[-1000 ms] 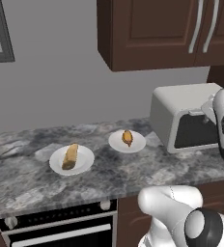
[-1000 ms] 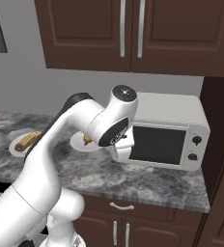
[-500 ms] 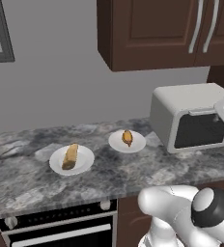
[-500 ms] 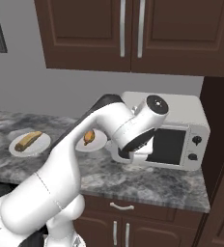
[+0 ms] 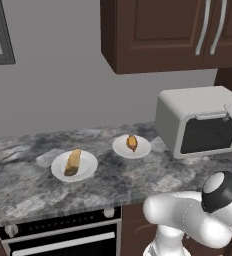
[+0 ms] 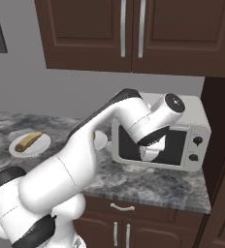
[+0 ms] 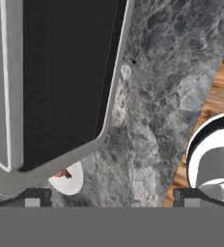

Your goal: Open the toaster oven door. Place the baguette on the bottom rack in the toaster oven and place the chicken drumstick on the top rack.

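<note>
Boxy light grey toaster oven [image 5: 198,120] sits on the grey marbled counter [image 5: 33,185], its dark glass door [image 5: 208,135] shut. Two-finger gripper [image 6: 151,152] hangs in front of the door with its fingers spread apart, holding nothing. Tan baguette [image 5: 73,161] and orange-brown drumstick [image 5: 132,143] lie on separate white plates.

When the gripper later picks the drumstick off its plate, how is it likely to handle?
The chicken drumstick looks glossy, so probably slippery between the fingers. Its rounded oval body may roll on the flat white plate if nudged. It looks small, so likely light and easily shifted.
</note>
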